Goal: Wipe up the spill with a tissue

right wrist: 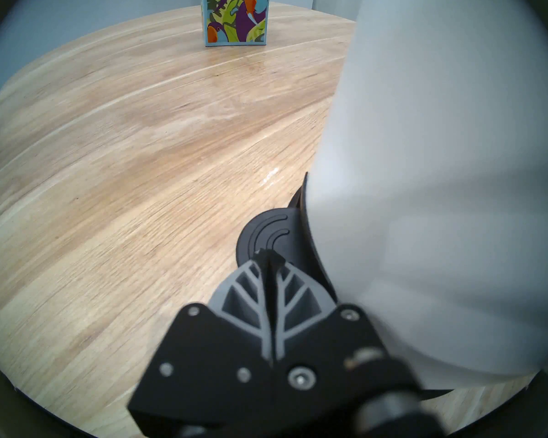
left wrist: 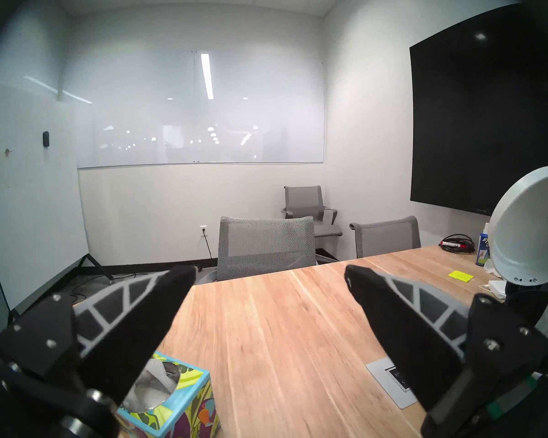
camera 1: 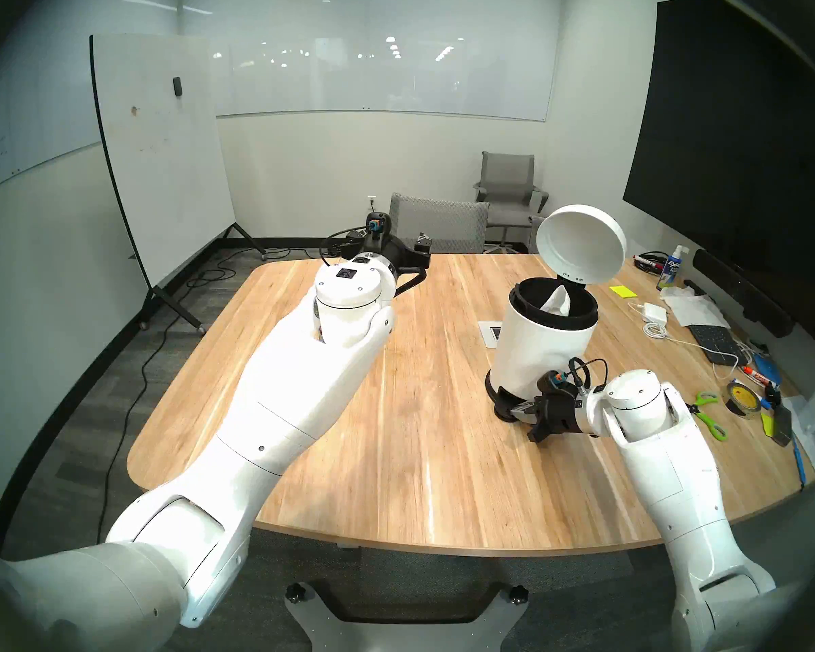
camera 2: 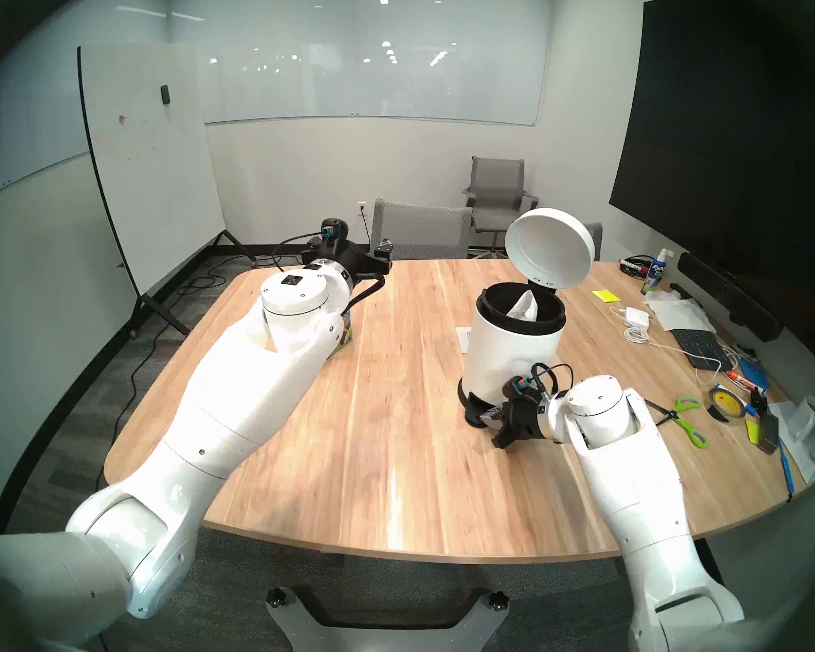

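No spill shows in any view. A crumpled white tissue (camera 1: pixel 558 302) (camera 2: pixel 524 306) lies inside the white pedal bin (camera 1: pixel 539 354) (camera 2: pixel 506 354) (right wrist: pixel 440 175), whose lid (camera 1: pixel 582 251) (left wrist: pixel 529 225) stands up open. My right gripper (camera 1: pixel 514 408) (camera 2: pixel 483 413) (right wrist: pixel 268 258) is shut with nothing between its fingers, its tips pressing down on the bin's black pedal (right wrist: pixel 266 232). Held above the table's far left part, my left gripper (camera 1: pixel 389 242) (camera 2: pixel 347 251) (left wrist: pixel 269 273) is open and empty. Below it stands the toucan-print tissue box (left wrist: pixel 184 399) (right wrist: pixel 236 14) (camera 2: pixel 345 341), with a sheet poking out of the top.
Along the wooden table's right edge (camera 1: pixel 772 430) lie green scissors (camera 1: pixel 706 408), a tape roll (camera 1: pixel 742 397), a charger (camera 1: pixel 652 310), a spray bottle (camera 1: pixel 669 270) and a yellow note (camera 1: pixel 622 291). A grey outlet plate (left wrist: pixel 393 380) sits beside the bin. Grey chairs (camera 1: pixel 436 223) stand beyond the far edge.
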Robot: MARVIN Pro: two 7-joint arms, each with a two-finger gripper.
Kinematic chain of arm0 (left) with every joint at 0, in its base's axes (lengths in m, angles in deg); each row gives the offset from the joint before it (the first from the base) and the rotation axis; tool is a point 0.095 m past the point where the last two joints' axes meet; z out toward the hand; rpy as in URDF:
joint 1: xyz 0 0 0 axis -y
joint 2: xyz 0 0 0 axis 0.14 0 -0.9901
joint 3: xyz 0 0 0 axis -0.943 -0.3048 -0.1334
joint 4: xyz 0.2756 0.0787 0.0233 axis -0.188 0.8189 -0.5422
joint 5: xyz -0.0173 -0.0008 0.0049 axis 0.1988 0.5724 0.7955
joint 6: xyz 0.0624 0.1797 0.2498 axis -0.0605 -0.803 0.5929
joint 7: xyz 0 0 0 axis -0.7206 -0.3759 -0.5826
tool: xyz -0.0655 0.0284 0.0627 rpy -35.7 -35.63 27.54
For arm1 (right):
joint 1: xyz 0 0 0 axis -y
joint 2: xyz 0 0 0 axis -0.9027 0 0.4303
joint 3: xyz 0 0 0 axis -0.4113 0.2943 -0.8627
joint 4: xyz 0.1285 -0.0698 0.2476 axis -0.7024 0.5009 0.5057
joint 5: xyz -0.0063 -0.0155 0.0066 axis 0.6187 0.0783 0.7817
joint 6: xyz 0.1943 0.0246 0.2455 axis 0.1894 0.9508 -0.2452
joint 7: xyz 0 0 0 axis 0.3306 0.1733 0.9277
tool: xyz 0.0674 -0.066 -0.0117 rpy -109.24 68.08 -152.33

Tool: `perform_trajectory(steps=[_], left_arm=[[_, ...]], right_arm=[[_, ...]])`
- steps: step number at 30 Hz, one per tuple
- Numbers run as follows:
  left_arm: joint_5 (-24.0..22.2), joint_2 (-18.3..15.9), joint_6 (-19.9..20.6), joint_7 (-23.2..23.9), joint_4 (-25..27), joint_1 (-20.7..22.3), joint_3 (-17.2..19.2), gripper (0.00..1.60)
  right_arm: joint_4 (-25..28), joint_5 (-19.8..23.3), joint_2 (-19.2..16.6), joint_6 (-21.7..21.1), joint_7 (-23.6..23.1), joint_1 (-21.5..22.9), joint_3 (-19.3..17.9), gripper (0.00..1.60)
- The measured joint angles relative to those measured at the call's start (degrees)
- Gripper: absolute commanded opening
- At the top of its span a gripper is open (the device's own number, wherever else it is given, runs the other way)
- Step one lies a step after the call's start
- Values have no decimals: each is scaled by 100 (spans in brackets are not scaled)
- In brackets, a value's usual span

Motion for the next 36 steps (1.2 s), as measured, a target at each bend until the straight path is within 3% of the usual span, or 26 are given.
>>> perform_trajectory(steps=[12,26,36], left_arm=[[32,13,-25,81,1,-4,2,160],[71,29,-28,126,1,-15,25,160],[92,40,-28,136,1,-26,41,160]], right_arm=[[9,-15,4,27,31,-10,3,0],[30,-87,9,702,269,-176,-9,0],[22,-112,19,953,380,-234,-11,0]])
